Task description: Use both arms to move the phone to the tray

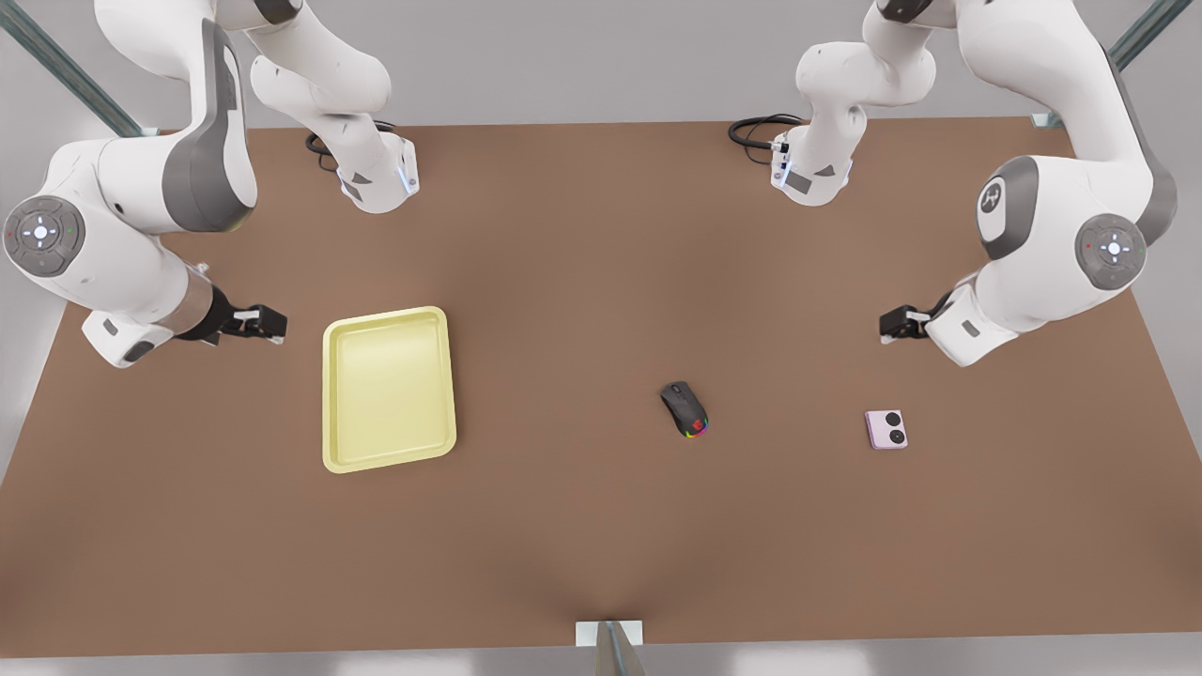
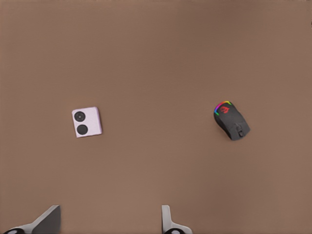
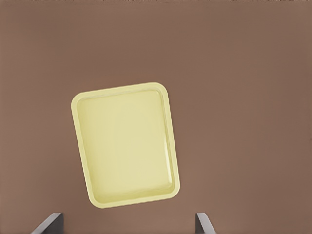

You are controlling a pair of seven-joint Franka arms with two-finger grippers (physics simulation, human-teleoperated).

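The pale pink phone (image 1: 886,429) (image 2: 87,122) lies flat on the brown table at the front view's right, its two black circles facing up. My left gripper (image 1: 892,325) (image 2: 109,220) hovers open above the table, a little behind the phone and apart from it. The pale yellow tray (image 1: 389,390) (image 3: 126,144) rests on the table at the front view's left with nothing in it. Beside the tray's far left corner my right gripper (image 1: 270,324) (image 3: 127,222) hangs open, holding nothing.
A black computer mouse (image 1: 685,409) (image 2: 232,120) with rainbow lights sits between tray and phone. Both arm bases (image 1: 380,178) (image 1: 812,174) with black cables stand at the table's (image 1: 582,526) far edge. A metal post (image 1: 610,648) rises at the near edge.
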